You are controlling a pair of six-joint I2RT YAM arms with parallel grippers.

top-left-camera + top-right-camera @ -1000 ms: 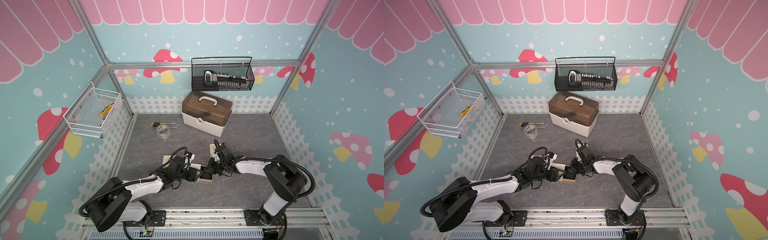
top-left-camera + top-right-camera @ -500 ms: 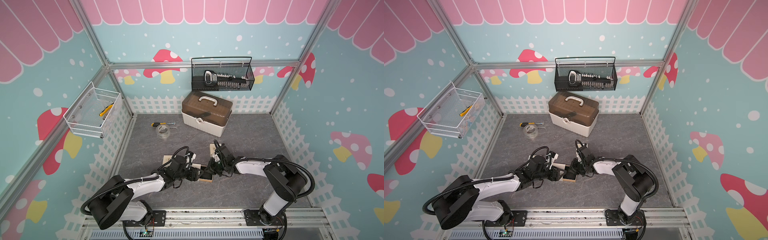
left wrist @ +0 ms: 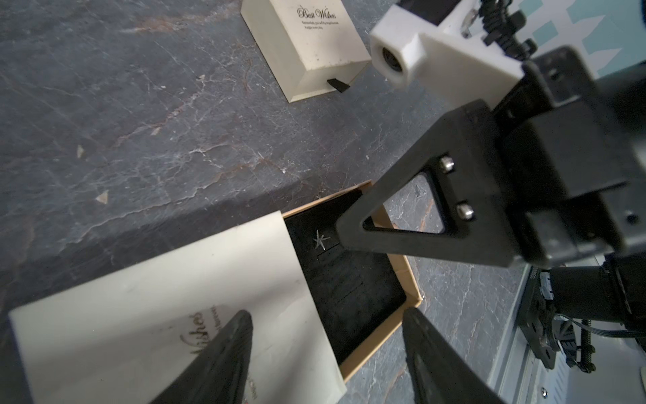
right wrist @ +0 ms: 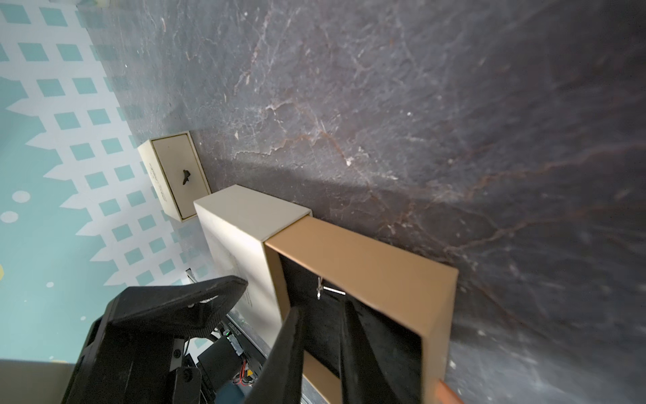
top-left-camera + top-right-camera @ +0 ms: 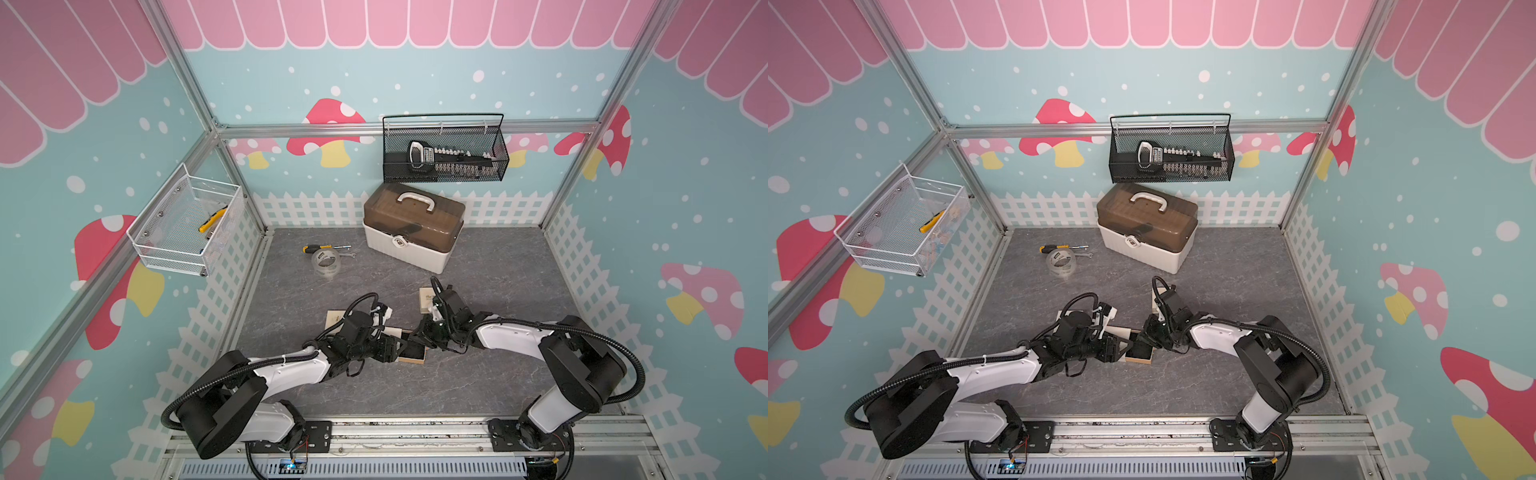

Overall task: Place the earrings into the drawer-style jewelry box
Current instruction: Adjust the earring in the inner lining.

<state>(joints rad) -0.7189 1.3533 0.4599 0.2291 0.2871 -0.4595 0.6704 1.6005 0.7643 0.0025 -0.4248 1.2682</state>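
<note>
Left wrist view: one earring (image 3: 321,240), a small silvery star with a short pin, is seen lying on the black lining of the tan drawer (image 3: 404,276), near the mouth of the cream sleeve (image 3: 174,297).
Jewelry box: the drawer-style jewelry box (image 5: 411,355) is set on the grey worktop (image 5: 498,270) between the two arms, with the drawer pulled partly out of the sleeve.
Right gripper: the right gripper (image 4: 323,306) is lowered into the drawer with only a narrow gap between its fingers. Nothing is seen between them, and the earring lies just beyond the tips, apart from them.
Left gripper: the left gripper (image 3: 327,314) is spread wide, one finger over the top of the sleeve and the other beside the drawer's outer wall. Contact with the box cannot be judged.
Other boxes: a closed cream box (image 3: 307,45) lettered "Best Wishes" is placed near the right arm, and another cream box (image 5: 334,320) near the left arm.
Rear of worktop: a brown-lidded toolbox (image 5: 411,232), a clear tape roll (image 5: 326,262) and a screwdriver (image 5: 320,248) are seen well apart from the jewelry box.
</note>
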